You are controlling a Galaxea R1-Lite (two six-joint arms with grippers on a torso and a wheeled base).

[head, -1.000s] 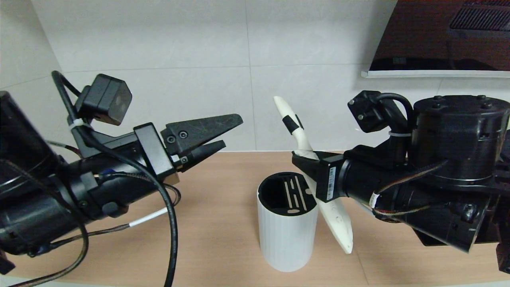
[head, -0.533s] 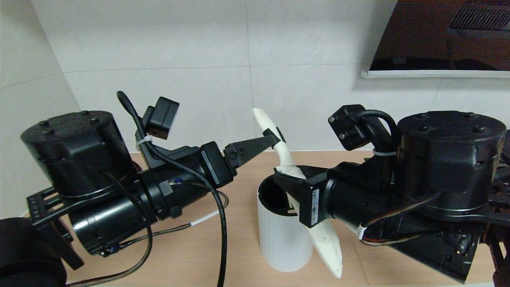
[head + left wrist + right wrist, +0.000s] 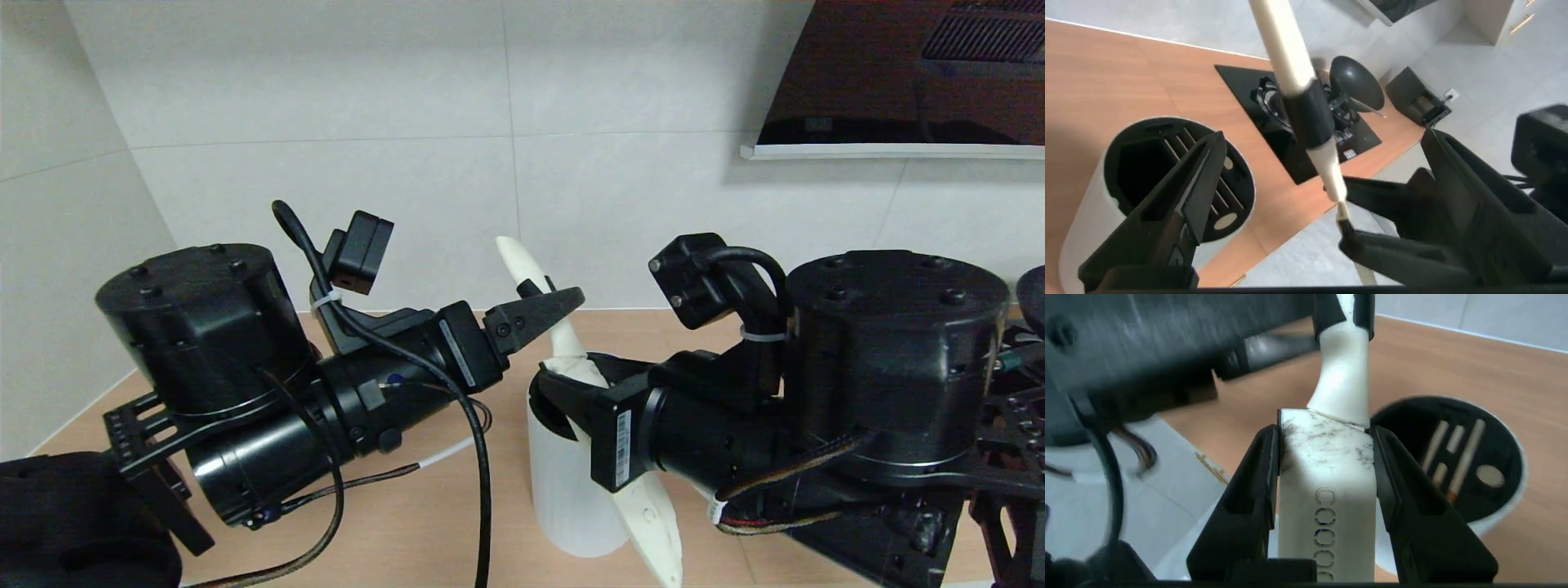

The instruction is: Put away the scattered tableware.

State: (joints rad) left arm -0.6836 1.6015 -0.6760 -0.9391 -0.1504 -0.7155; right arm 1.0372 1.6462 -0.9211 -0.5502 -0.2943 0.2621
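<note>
A white spatula (image 3: pixel 563 343) with a black tape band on its handle is tilted beside the white cylindrical holder (image 3: pixel 563 490), its blade hanging down past the holder's right side. My right gripper (image 3: pixel 584 380) is shut on the spatula's neck (image 3: pixel 1327 482), just above the holder's rim. The holder (image 3: pixel 1454 457) has a black inside with slots and round holes in it. My left gripper (image 3: pixel 547 306) is open, its fingers on either side of the spatula handle (image 3: pixel 1310 114) at the taped band, apart from it. The holder (image 3: pixel 1167 188) lies below the left gripper (image 3: pixel 1323 143).
The holder stands on a wooden counter (image 3: pixel 424 523) against a white tiled wall. A dark range hood (image 3: pixel 898 73) hangs at the upper right. A black stove top with a dark pan (image 3: pixel 1355 77) lies farther along the counter.
The left arm has swung right and brought its open fingers around the spatula handle. The right arm has carried the spatula left and lower, closer over the holder.
</note>
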